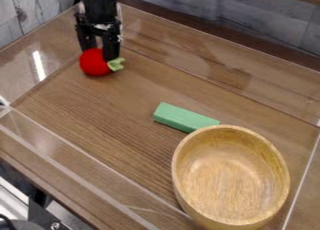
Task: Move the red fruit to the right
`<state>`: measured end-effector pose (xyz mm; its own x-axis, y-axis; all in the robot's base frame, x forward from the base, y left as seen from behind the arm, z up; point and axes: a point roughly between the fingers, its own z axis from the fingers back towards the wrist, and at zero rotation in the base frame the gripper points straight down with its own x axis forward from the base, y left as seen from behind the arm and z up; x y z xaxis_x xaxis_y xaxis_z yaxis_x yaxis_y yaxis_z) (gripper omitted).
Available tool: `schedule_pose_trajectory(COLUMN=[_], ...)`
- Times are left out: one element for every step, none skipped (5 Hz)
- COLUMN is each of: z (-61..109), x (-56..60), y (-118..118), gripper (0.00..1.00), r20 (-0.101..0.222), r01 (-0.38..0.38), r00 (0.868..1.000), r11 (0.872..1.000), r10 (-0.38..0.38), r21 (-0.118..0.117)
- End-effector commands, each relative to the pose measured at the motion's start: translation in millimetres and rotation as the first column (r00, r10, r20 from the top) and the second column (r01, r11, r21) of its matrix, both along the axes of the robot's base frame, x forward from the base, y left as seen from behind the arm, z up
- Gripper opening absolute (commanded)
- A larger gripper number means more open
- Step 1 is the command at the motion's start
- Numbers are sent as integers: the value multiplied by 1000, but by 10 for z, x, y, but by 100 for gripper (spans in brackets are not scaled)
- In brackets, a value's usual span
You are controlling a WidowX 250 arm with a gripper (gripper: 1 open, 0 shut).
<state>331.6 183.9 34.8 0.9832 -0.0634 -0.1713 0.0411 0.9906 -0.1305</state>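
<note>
One black gripper [100, 49], far end of the table: jaws open, at the red fruit; any grip, cannot tell. One red fruit [94, 63], green-stemmed, lay beneath it on the wooden table [112, 131]. One green block [186, 118] lay nearer, beside a wooden bowl [230, 178].

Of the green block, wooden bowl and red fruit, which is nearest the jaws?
The small round red toy fruit, directly at the jaws; block and bowl lie well away.

A smooth, pale wood finish is seen on the bowl [230, 179]; brown wood grain with a soft sheen is shown by the tabletop [119, 131].
</note>
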Motion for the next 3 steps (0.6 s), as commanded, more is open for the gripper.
schedule_pose_trajectory(z=[92, 217, 363], x=[176, 189, 172], y=[121, 189, 255], gripper=[100, 100, 100], r20=[53, 52, 53], r01=[-8, -19, -33], r00=[999, 998, 998], r11=[999, 999, 999], r10=[6, 17, 31], r21=[37, 32, 28])
